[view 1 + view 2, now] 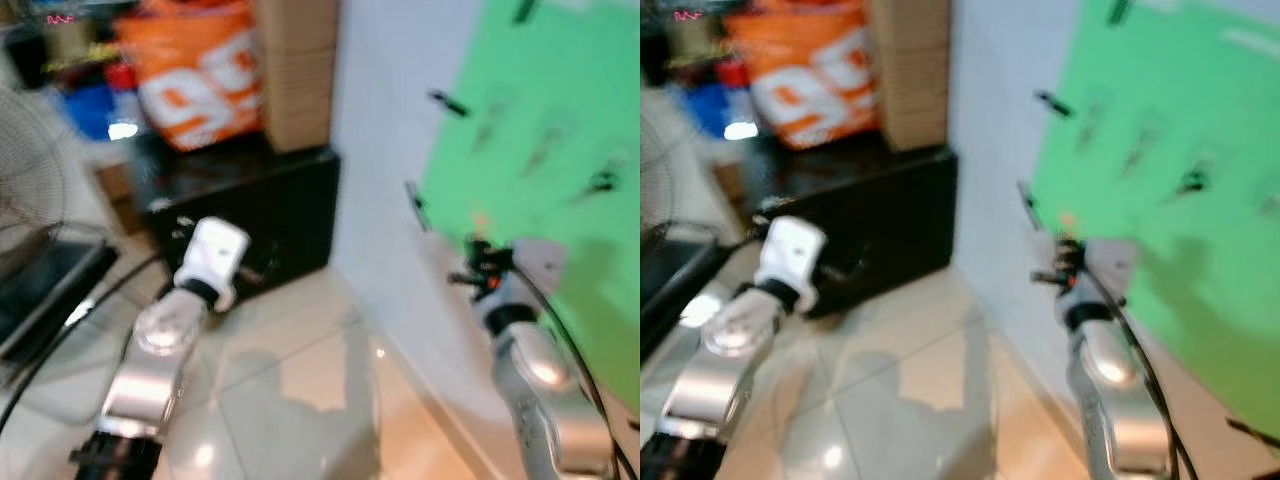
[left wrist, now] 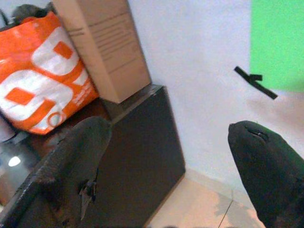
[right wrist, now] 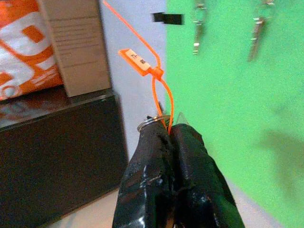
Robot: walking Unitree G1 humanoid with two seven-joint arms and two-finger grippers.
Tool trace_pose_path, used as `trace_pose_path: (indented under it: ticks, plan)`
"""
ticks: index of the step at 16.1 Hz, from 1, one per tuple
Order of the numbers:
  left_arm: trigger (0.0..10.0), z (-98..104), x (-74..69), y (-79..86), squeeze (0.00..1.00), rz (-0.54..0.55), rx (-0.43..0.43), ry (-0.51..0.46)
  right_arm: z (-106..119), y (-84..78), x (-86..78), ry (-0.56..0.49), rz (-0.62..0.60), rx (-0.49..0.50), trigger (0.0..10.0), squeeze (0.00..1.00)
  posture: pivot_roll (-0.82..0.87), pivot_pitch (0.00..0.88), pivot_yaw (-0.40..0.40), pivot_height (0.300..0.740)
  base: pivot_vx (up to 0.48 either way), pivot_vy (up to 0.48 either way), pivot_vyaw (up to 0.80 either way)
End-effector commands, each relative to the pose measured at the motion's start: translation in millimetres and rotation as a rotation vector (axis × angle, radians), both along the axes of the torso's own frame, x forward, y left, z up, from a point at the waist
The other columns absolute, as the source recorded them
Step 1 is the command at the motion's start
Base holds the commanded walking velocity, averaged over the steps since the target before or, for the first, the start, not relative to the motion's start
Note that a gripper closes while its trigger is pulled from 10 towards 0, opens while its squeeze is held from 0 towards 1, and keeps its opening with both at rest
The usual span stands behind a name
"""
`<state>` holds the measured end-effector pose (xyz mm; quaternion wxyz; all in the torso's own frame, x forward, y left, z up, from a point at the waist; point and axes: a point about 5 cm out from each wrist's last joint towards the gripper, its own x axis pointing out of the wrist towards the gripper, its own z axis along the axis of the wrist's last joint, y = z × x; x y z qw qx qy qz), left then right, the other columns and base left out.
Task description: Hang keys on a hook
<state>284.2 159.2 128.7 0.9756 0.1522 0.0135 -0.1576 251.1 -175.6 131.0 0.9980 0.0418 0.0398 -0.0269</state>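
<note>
My right gripper [image 3: 168,135] is shut on a key ring [image 3: 148,122] with an orange zip tie and tag [image 3: 137,60] sticking up from it. It is raised close to a green board [image 1: 560,150] on the white wall. Several other keys [image 3: 198,29] [image 3: 256,31] hang on the board above and beyond the gripper. Strips of black tape are stuck at the board's left edge. In the blurred eye views the right gripper [image 1: 485,264] is just below the lower strip of tape. My left gripper [image 2: 171,142] is open and holds nothing, pointing at the black cabinet.
A black cabinet [image 1: 250,220] stands against the wall on the left, carrying an orange bag [image 1: 195,75] and a cardboard box [image 1: 295,70]. A fan [image 1: 30,190] stands at the far left. The tiled floor [image 1: 300,400] lies between my arms.
</note>
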Motion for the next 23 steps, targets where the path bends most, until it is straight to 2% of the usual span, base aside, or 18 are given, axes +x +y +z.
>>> trace_pose_path:
  ticks: [1, 4, 10, 15, 23]
  plan:
    - [10.0, 2.6, 0.7, -8.0, 0.0, -0.034, -0.015, -0.009, 2.2, -8.2, -2.1, -0.01, -0.028, -0.018, 10.0, 0.0, -0.08, 0.0, 0.016, 0.74, 0.311, 0.0, 0.0]
    - [10.0, 1.7, 0.6, -9.4, 0.0, -0.047, -0.015, -0.003, 1.6, -8.5, -5.6, -0.011, -0.031, -0.018, 10.0, 0.0, -0.08, 0.0, 0.019, 0.74, 0.309, 0.0, -0.53]
    - [10.0, -2.0, 0.3, -12.6, 0.0, -0.077, -0.006, 0.021, 1.9, -5.0, -14.4, -0.016, 0.005, -0.052, 10.0, 0.0, -0.09, 0.0, 0.031, 0.74, 0.301, 0.0, 0.0]
    - [10.0, -6.4, 0.4, -12.6, 0.0, -0.059, 0.021, 0.036, 0.2, -1.3, -14.0, 0.01, 0.07, -0.068, 10.0, 0.0, -0.08, 0.0, 0.02, 0.74, 0.0, 0.0, 0.0]
    - [10.0, -7.2, -0.9, -14.4, 0.0, -0.048, 0.011, 0.033, -4.1, -3.0, -14.1, 0.055, 0.064, -0.105, 10.0, 0.0, -0.09, 0.0, 0.016, 0.74, 0.0, 0.0, -0.8]
